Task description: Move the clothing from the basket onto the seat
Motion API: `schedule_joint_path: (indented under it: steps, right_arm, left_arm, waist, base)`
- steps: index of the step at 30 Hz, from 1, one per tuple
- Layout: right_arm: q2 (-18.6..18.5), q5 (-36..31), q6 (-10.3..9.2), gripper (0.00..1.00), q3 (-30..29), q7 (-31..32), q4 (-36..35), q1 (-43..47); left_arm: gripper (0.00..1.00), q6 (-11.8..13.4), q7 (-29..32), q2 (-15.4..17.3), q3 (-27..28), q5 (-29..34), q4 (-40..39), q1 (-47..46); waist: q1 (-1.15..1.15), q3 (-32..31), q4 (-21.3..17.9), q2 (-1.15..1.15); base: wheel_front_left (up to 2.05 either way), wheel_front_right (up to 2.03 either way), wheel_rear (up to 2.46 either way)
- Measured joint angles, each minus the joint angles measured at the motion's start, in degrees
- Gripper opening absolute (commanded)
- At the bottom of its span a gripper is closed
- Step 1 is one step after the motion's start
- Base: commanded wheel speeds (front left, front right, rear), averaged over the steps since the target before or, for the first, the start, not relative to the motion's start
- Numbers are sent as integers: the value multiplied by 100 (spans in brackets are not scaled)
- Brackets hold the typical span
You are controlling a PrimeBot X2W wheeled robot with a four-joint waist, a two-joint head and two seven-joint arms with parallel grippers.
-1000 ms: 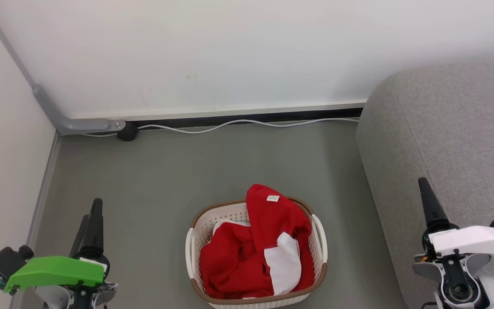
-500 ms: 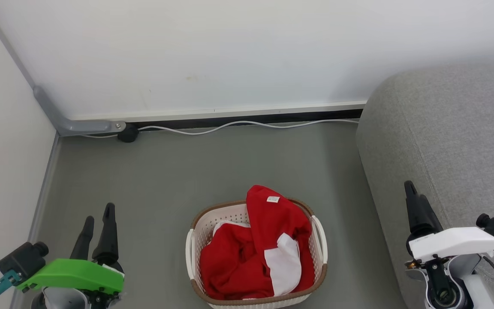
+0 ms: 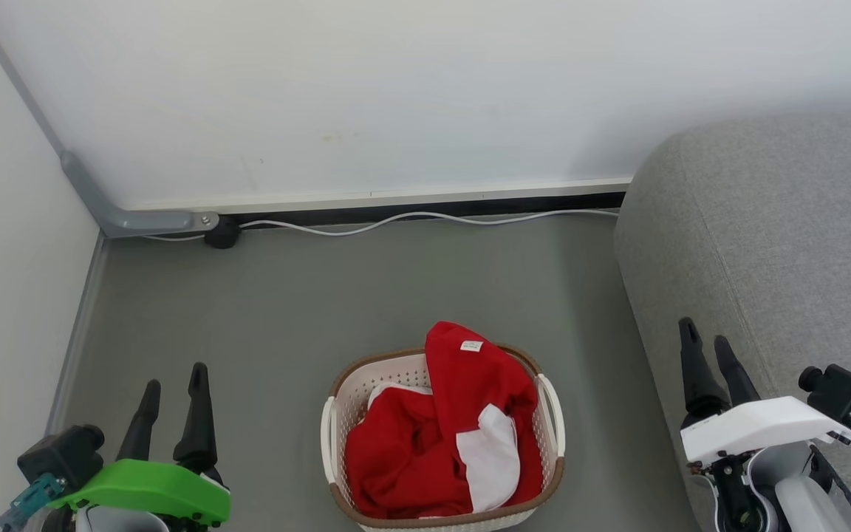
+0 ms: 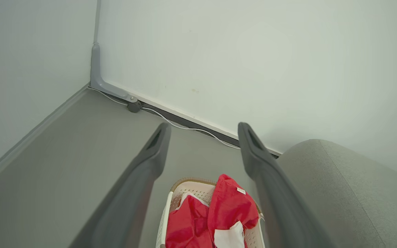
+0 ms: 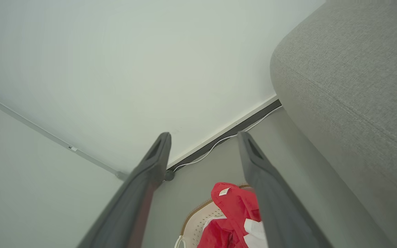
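Note:
The red clothing (image 3: 440, 436) with white panels and a small white label lies heaped in the cream basket (image 3: 355, 388) on the grey floor; the heap also appears in the left wrist view (image 4: 226, 213) and the right wrist view (image 5: 234, 210). The grey seat (image 3: 780, 244) rises at the right, also seen as the seat (image 4: 339, 186) and the seat (image 5: 353, 82). My left gripper (image 3: 174, 375) stands open, left of the basket. My right gripper (image 3: 705, 331) stands open, right of the basket against the seat's side. Both hold nothing; the left gripper (image 4: 203, 128) and right gripper (image 5: 203, 137) show spread fingers.
A white wall runs behind, with a white cable (image 3: 411, 218) along its base. A grey conduit (image 3: 130, 218) and a black plug (image 3: 222, 233) sit in the far left corner. Another wall closes the left side.
Both grippers have turned, so each now shows two separate fingers. The left gripper has shifted right and the right gripper left, each nearer the basket. The clothing lies as before.

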Motion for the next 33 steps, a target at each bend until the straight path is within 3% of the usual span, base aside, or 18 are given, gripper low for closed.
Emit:
schedule_joint_path:
  steps: [33]
  right_arm:
    - [-32, -2485, -378, 100, 552, -645, -226, 180]
  left_arm:
    - [100, 131, -680, 2, -166, 2338, -110, 348]
  waist:
    - [0, -17, 30, 0]
  base:
    - [0, 0, 0]
